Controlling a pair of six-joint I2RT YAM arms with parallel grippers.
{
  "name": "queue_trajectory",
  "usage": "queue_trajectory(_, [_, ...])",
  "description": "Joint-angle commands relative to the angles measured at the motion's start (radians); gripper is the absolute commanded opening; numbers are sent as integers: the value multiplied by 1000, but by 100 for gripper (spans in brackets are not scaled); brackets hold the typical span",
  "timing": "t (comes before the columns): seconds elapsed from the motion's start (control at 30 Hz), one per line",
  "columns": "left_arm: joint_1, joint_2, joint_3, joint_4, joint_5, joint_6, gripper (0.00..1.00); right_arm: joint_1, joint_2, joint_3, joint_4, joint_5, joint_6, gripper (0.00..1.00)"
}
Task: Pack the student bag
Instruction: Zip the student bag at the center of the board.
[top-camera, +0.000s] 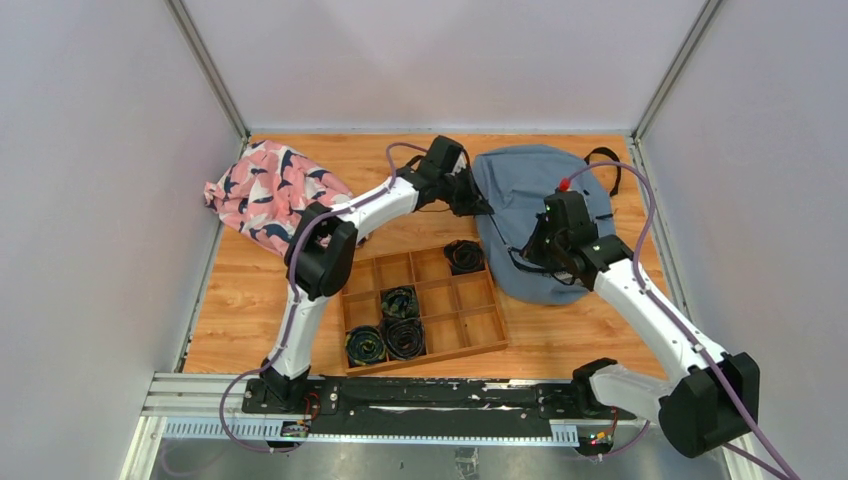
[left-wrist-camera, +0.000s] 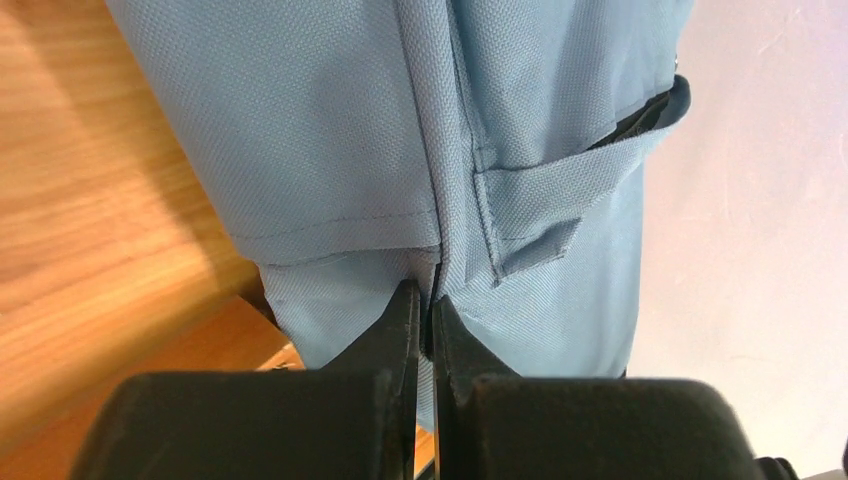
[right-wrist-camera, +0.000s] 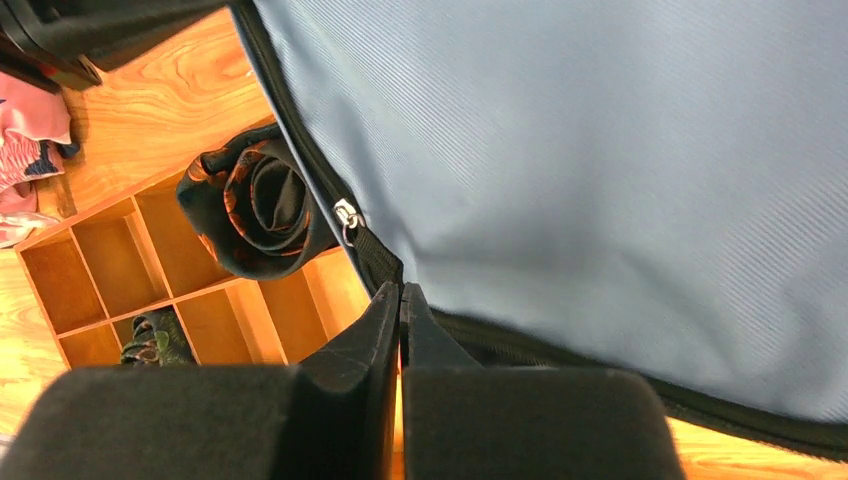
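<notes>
The student bag (top-camera: 520, 180) lies flat at the far right of the table (top-camera: 250, 320), one black strap (top-camera: 607, 160) looped close to the right wall (top-camera: 760, 200). Its near-left edge reaches the far right corner of the wooden tray (top-camera: 478, 325). Bare wood shows near the bag, and again between the tray and the left wall.

My left gripper (left-wrist-camera: 425, 300) has its fingers pressed together on a fold of blue fabric at the bag's left edge, just below a sewn webbing loop (left-wrist-camera: 560, 190). My right gripper (right-wrist-camera: 400, 292) is also pressed together, its tips pinching the black tab below the zipper slider (right-wrist-camera: 347, 215) on the bag's near edge.

I count one bag, one tray, one pink cloth (top-camera: 268, 195) at the far left, and four dark rolled bundles in the tray: one (top-camera: 463, 256) in the far right compartment and three (top-camera: 388, 328) clustered near left.

Only the right wrist view shows the zipper trim overlapping the far bundle in view. Only the left wrist view shows the seam running between those fingers.
</notes>
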Motion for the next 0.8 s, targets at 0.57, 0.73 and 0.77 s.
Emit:
queue_trajectory(0.57, [166,289,542,-205,-35,231,3,-18,-128,-5,-218,149,-23,0])
queue_trajectory(0.73, [160,156,407,-185,-30,283,55,-17,-108,12,-160,79,-18,0])
queue_trajectory(0.77, [152,105,371,-195,-45,317,58,-17,-100,16,-150,63,-16,0])
